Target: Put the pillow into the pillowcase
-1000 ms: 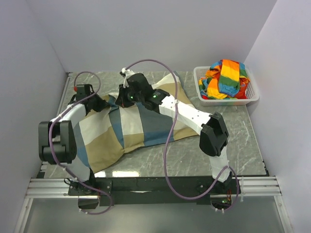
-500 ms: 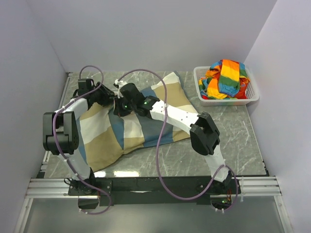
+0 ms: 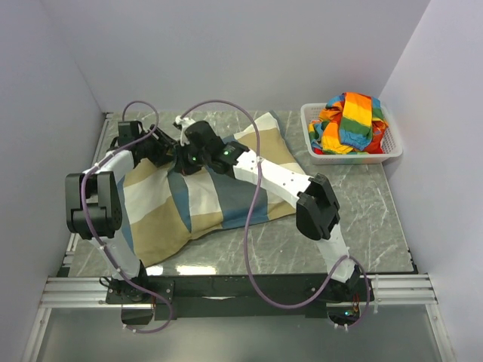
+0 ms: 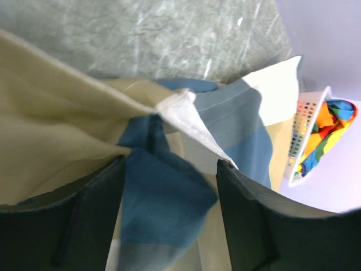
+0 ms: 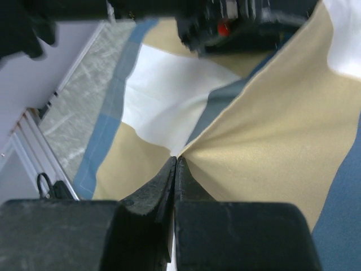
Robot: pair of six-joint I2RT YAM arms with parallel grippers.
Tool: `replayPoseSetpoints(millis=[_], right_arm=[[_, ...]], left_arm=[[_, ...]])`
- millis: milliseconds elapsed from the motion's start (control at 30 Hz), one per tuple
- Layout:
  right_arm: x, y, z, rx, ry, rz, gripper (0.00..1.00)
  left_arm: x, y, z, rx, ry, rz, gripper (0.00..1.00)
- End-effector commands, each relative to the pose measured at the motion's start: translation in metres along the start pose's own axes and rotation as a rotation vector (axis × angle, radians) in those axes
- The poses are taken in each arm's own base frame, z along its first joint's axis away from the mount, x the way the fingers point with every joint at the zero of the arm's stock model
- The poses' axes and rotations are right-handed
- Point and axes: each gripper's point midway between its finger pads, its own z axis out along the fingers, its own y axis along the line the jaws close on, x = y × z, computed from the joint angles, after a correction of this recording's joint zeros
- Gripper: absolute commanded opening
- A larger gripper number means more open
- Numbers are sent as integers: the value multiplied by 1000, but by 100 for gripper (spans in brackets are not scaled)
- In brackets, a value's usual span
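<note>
The pillowcase (image 3: 198,205), in blue, tan and off-white blocks, lies bulging across the table's left and middle. No pillow shows as such; it is hidden. My left gripper (image 3: 164,153) is at the case's back left corner. Its fingers are open (image 4: 169,165), and a loose blue fold of the pillowcase (image 4: 161,197) lies between them without being pinched. Close beside it, my right gripper (image 3: 182,159) is shut (image 5: 175,160), with a ridge of the pillowcase (image 5: 265,135) pinched at its tips.
A white basket (image 3: 315,155) stands at the back right, holding rainbow-striped cloth (image 3: 352,121). It also shows in the left wrist view as the basket (image 4: 298,144). Grey walls close in the left, back and right. Cables loop over both arms.
My left gripper has opened and let go of the blue fold, moving slightly back. The right gripper, still shut, has pulled the cloth slightly left.
</note>
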Motion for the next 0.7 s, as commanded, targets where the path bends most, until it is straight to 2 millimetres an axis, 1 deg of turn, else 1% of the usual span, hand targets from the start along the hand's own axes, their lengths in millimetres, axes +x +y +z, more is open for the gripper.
replayPoseSetpoints(millis=[0,33,67,100,167,200,267,300,333,367,400,433,500,600,633,667], right_arm=[[-22,32,-2,-104,-15,-49,0],[-19,32,0,-107,-3,-48,0],[-10,30,6,-108,29,-47,0],[-11,30,7,-111,30,-50,0],[-3,26,12,-105,48,-49,0],[0,26,14,-102,54,-53,1],[7,21,20,-89,71,-56,7],[5,21,21,-89,66,-60,8],[13,17,28,-82,88,-59,10],[10,19,30,-87,83,-65,11],[12,20,33,-92,90,-65,11],[17,19,39,-93,99,-65,11],[15,22,41,-101,86,-59,11],[8,32,42,-124,59,-50,11],[2,36,41,-133,34,-52,12],[-1,36,41,-132,24,-47,15]], left_arm=[[-25,-42,-9,105,-31,85,72],[-27,-43,-9,108,-27,96,72],[-32,-44,-7,101,-26,92,72],[-37,-43,-7,97,-34,93,71],[-44,-45,-3,106,-38,93,69],[-46,-43,-1,99,-35,90,66],[-49,-40,9,94,-19,96,59],[-48,-39,12,97,-6,94,47],[-47,-38,15,99,2,92,38],[-49,-36,19,100,4,93,31],[-50,-36,20,98,4,96,22],[-49,-35,22,94,11,99,18],[-53,-32,27,81,10,101,11],[-53,-30,30,78,14,95,8],[-53,-30,30,84,15,96,11],[-55,-35,28,106,18,100,21]])
